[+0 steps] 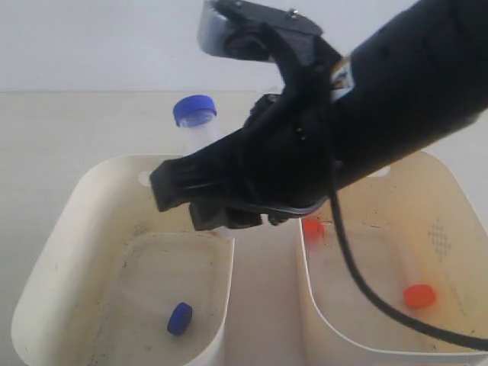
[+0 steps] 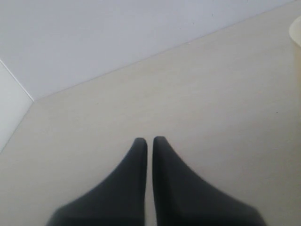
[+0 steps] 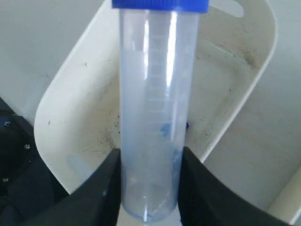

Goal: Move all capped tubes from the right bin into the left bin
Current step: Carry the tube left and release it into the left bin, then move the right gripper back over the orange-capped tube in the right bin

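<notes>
Bins stand side by side at the near edge of the exterior view. The left bin (image 1: 67,236) has dark specks on its floor, and one loose blue-capped tube (image 1: 180,318) lies there close to the near wall. The right bin (image 1: 462,200), with a dotted diamond mark (image 1: 438,240) on its inner wall, contains two tubes. The near orange-capped tube (image 1: 419,296) lies on the floor, and the far orange-capped tube (image 1: 313,227) sits by the wall next to the left bin, partly hidden by the arm.

Above the left bin, the right gripper (image 3: 150,162) reaches across from the right side. Its fingers clamp the lower body of the held blue-capped tube (image 3: 149,108) (clear body, cap end pointing away from the gripper). In the exterior view its cap rises past the far rim of the left bin.

The left gripper (image 2: 149,141) hangs over bare table (image 2: 211,94). Its jaws are drawn together with only a thin slit between them, and nothing is gripped.
</notes>
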`<act>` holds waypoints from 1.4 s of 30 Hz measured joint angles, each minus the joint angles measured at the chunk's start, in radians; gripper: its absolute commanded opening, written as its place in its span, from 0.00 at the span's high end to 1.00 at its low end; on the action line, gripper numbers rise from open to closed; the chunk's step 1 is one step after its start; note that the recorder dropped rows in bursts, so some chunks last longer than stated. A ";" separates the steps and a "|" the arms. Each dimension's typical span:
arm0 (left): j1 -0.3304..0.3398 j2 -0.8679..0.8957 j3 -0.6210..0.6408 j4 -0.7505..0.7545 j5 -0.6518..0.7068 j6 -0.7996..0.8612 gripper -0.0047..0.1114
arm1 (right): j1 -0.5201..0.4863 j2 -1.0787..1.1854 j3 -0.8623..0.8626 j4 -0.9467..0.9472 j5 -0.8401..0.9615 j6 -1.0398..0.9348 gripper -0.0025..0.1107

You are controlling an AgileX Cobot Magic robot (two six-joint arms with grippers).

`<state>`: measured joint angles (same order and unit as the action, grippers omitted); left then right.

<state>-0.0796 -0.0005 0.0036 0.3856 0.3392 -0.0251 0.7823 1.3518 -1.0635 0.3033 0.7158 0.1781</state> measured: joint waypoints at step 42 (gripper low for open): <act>0.000 0.000 0.000 0.000 0.000 0.000 0.92 | -0.244 0.038 -0.097 -0.529 0.502 0.555 0.98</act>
<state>-0.0796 -0.0005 0.0036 0.3856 0.3392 -0.0251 0.5381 1.3902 -1.1610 -0.2259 1.2180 0.7332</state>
